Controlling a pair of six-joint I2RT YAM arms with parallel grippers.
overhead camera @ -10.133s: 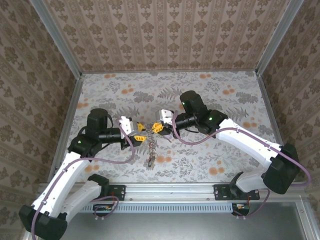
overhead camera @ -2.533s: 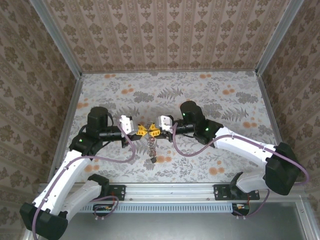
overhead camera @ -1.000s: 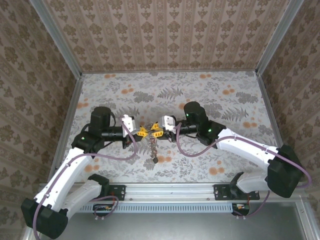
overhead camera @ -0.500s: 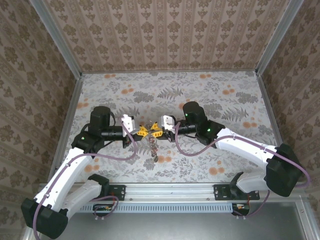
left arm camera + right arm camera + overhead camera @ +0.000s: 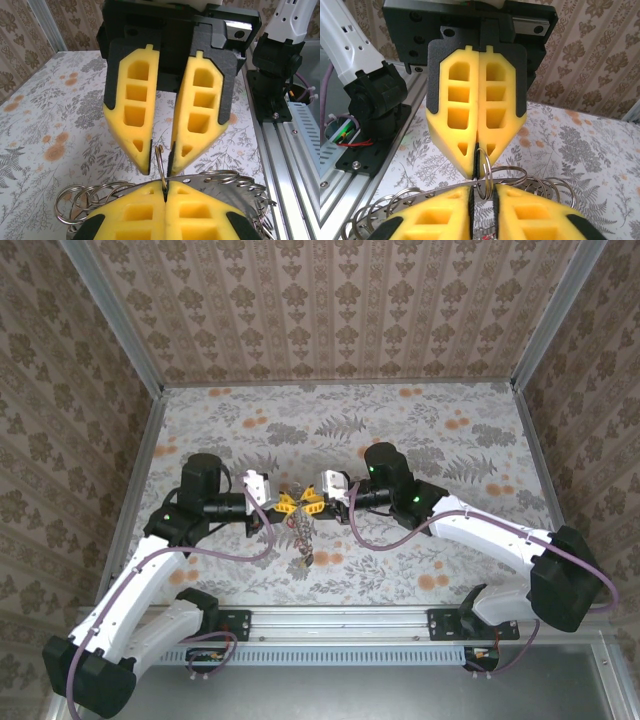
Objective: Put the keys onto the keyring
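Table (image 5: 420, 440) was covered in a pale print of grey ferns and orange flowers. It was closed in on three sides by patterned walls (image 5: 330, 310), with metal posts (image 5: 110, 315) at the far corners. An aluminium rail (image 5: 340, 620) was set along the near edge. Over front centre the keyring (image 5: 303, 540) was hung. Its lower end was seen close to the surface, but contact could not be told.

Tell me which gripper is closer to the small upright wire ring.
Left. The left gripper is shut on the small upright wire ring, touching it. The right gripper straddles it, open, with a gap on each side.
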